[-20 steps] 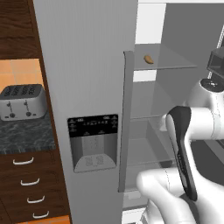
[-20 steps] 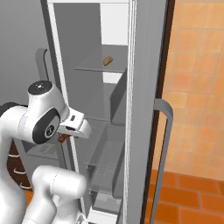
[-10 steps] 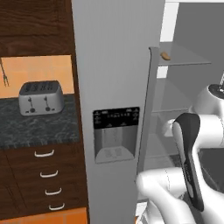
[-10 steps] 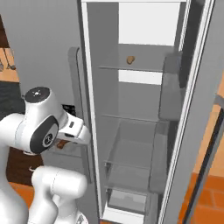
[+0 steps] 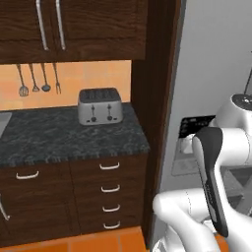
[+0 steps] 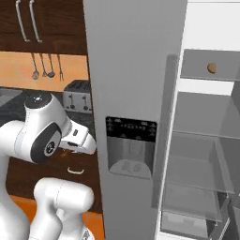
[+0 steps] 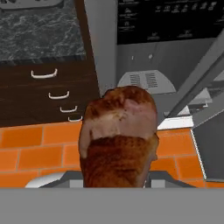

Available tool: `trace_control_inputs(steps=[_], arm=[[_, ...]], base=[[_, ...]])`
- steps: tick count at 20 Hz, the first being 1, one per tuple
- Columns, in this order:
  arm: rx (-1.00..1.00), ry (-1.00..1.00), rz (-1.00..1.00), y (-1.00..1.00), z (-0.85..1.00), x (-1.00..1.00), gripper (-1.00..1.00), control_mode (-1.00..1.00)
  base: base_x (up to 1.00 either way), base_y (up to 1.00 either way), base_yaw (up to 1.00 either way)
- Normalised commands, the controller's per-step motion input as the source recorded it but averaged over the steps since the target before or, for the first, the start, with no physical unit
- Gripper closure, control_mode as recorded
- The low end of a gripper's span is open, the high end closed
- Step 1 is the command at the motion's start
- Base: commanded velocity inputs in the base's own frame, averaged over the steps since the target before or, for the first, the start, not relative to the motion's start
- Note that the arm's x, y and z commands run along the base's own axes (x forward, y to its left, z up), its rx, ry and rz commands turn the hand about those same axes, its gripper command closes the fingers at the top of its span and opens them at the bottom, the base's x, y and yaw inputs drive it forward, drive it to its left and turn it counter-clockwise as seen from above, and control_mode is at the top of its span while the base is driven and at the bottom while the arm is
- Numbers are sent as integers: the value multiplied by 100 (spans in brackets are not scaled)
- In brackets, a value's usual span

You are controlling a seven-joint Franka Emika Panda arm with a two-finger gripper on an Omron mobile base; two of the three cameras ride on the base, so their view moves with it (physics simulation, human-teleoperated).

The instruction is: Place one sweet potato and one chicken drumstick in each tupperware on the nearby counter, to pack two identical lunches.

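Observation:
A dark red-brown chicken drumstick point(image 7: 119, 131) fills the middle of the hand view, thick end up, with my gripper point(image 7: 116, 175) shut on it; it covers the fingertips. In the right base view the hand point(image 6: 77, 138) hangs low beside the fridge's closed door. One tan sweet potato point(image 6: 212, 68) lies on an upper shelf of the open fridge. The black-grey marbled counter point(image 5: 59, 140) runs left of the fridge over dark brown drawers. The tupperware is out of view.
A silver toaster point(image 5: 100, 106) stands on the counter by the tall wooden panel. Utensils point(image 5: 37, 78) hang on the orange wall behind. The fridge's closed door carries a dispenser point(image 6: 129, 147); glass shelves point(image 6: 201, 136) show to its right. Orange tiles point(image 7: 35, 148) cover the floor.
The whole picture has shifted: the cameras swung left, so the fridge slid right and the counter with the toaster came into view. The drumstick stays in my grip.

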Motion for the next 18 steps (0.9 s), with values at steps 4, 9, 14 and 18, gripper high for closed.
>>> trace_control_inputs(steps=[4, 9, 14, 18], arm=[[0, 0, 0, 0, 0, 0, 100, 100], [0, 0, 0, 0, 0, 0, 100, 100], [0, 0, 0, 0, 0, 0, 100, 100], [0, 0, 0, 0, 0, 0, 100, 100]], base=[[0, 100, 0], [11, 100, 0], [56, 100, 3], [59, 100, 1]])
